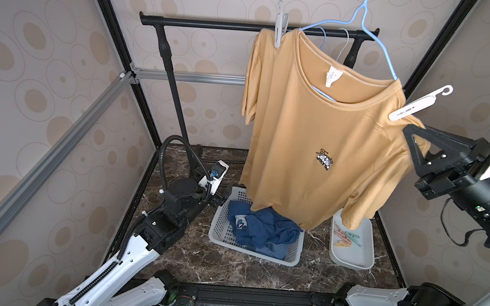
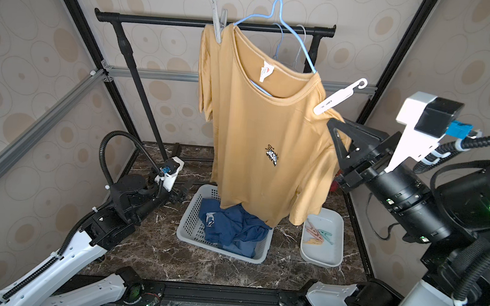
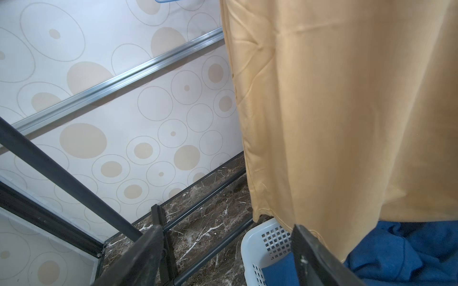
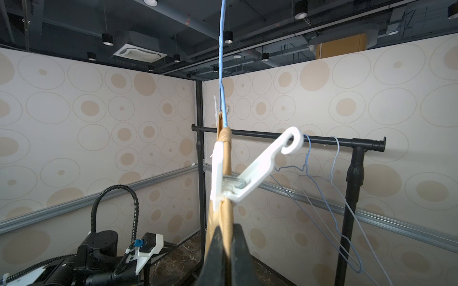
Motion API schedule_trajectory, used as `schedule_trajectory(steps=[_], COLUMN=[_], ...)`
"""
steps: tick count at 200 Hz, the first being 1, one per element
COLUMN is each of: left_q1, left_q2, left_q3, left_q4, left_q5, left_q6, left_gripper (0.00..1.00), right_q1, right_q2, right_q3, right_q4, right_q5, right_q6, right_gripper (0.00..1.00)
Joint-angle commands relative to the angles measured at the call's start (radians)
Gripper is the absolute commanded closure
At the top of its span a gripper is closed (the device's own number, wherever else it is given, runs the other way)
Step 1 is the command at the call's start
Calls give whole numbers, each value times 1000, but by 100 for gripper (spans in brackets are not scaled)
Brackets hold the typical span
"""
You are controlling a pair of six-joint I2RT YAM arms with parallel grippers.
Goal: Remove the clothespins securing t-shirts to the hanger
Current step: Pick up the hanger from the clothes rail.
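The left hand (image 1: 225, 194) hangs low at the 10 o'clock corner of the basket (image 1: 219, 232), its fingers (image 3: 138, 260) apart, well below both pegs. A grey clothespin (image 1: 280, 28) grips the yellow t-shirt (image 1: 314, 129) at its 11 o'clock shoulder. The right hand (image 1: 409, 133) is clamped on the shirt's 2 o'clock shoulder, with the white hook-tipped clothespin (image 1: 419, 104) just beside it at its 12 o'clock.

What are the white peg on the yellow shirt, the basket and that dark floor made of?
The white peg: smooth moulded plastic, metal wire spring at its hinge. The basket: matte pale plastic, walls pierced with small square holes. The floor: seemingly polished marble, brown with white veins, possibly imitation.
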Motion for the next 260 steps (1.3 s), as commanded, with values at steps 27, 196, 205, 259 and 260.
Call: schedule_trajectory(steps=[27, 196, 205, 259, 260], left_q1=[9, 8, 9, 8, 9], left_q2=[11, 123, 137, 213, 214], left_q3=[96, 289, 302, 387, 390], left_q4=[-75, -215, -220, -235, -235], left_q5=[-76, -78, -67, 31, 34], left_q6=[-64, -241, -251, -338, -340], left_gripper=[19, 18, 18, 17, 17], right_q1=[0, 0, 0, 1, 1], right_q2=[-124, -295, -306, -385, -385], right_q3=[-325, -1222, -1270, -1486, -1489], right_q4=[91, 605, 636, 799, 802], right_q5=[-37, -194, -192, -168, -169], right_q6=[73, 278, 277, 198, 194], right_gripper=[100, 100, 100, 100, 100])
